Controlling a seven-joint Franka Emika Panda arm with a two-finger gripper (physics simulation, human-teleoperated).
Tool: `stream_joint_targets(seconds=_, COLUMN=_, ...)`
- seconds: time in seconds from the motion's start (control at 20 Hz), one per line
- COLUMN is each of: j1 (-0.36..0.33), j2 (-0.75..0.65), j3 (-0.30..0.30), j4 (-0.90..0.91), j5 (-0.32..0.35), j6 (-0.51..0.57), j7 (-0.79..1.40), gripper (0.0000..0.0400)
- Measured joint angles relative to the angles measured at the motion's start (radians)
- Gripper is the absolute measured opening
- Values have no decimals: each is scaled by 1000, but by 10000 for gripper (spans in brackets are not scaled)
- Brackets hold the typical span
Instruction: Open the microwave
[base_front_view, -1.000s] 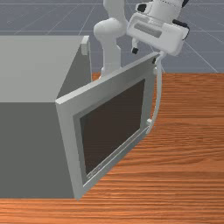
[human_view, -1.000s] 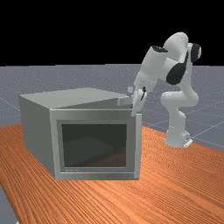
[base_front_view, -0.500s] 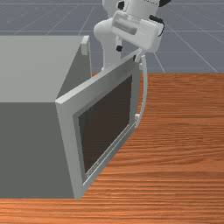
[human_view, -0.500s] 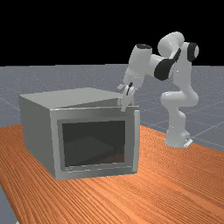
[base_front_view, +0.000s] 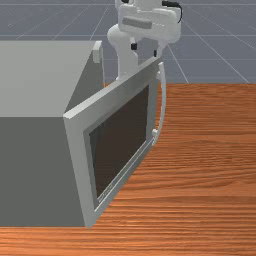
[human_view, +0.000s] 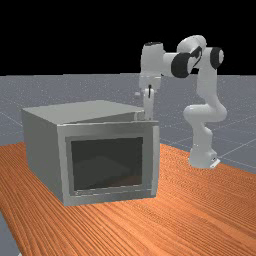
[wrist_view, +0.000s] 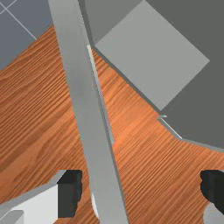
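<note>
While the microwave (base_front_view: 30, 170) sits toward the front view's nine o'clock on the counter (base_front_view: 210, 190), its door (base_front_view: 112, 102) stands open. Toward that view's twelve o'clock, the fingers (base_front_view: 134, 46) are wide apart near the door's upper edge.

"How is the boxy grey microwave body (base_front_view: 35, 75) looking, at nine o'clock in the front view?"
"Matt and smooth, like painted metal. Its dark rectangular door window (base_front_view: 120, 145) is passing for tinted glass."
"And the orange-brown tabletop (base_front_view: 210, 175), towards four?"
"It's showing streaky wood grain. At two in the far view, the white jointed arm (human_view: 207, 82) is gleaming like smooth plastic."
</note>
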Motion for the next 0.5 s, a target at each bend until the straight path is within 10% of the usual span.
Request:
stream_joint_targets(seconds=0.1, j1=-6, j2=-91, j3=24, j4=-42, j5=-109, j6=45, j7=84, gripper=400)
stream_joint_targets(seconds=0.3, j1=-64, j2=-91, j3=-42, j4=0, j5=-123, j6=-31, j7=22, gripper=400)
stream_joint_targets(seconds=0.4, j1=-66, j2=-79, j3=-47, j4=4, j5=-121, j6=-51, j7=-18, gripper=148)
stream_joint_targets(seconds=0.5, j1=-87, j2=20, j3=-57, j4=68, j5=-53, j6=-111, j7=-82, gripper=55)
